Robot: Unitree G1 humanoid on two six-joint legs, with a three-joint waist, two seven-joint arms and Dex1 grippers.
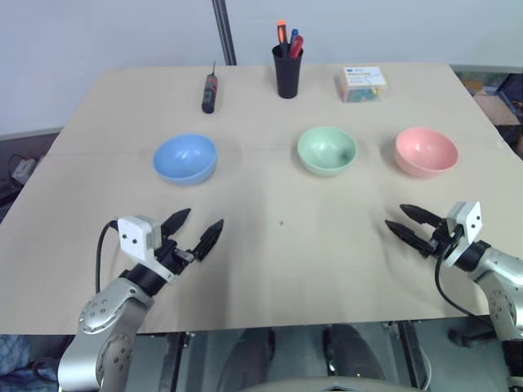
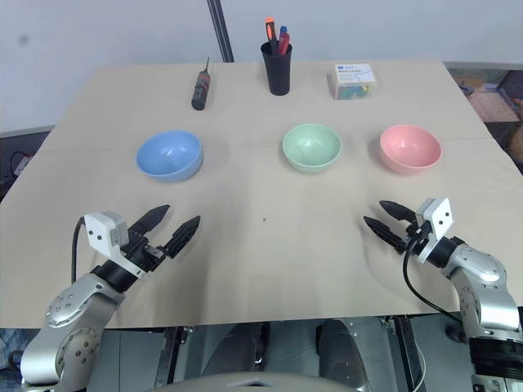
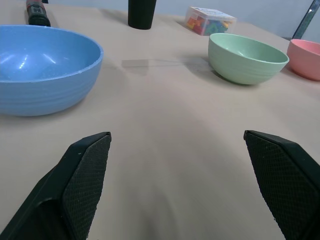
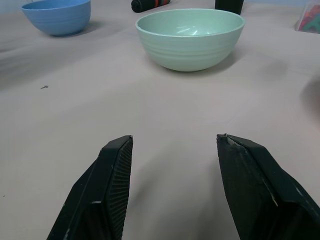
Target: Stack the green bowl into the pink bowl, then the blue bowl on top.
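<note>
The green bowl (image 1: 327,150) sat mid-tabletop (image 1: 270,245) between the blue bowl (image 1: 185,158) and the pink bowl (image 1: 426,151) — a row, each apart, pink nearest the right edge. My left gripper (image 1: 197,229) held its jaws wide, my right gripper (image 1: 404,222) parted narrower — both empty, near the front edge.

The place looks like a robotics lab or test room. A plain pale beige tabletop (image 1: 270,253) stands before a bare light grey wall (image 1: 106,33), with a dark metal pole (image 1: 224,31) rising behind it. At the far edge sit a black cylindrical pen cup (image 1: 288,72) holding markers, a black-handled screwdriver (image 1: 210,92) and a small clear box of coloured pieces (image 1: 360,83). Cables and clutter lie on the floor at either side.
</note>
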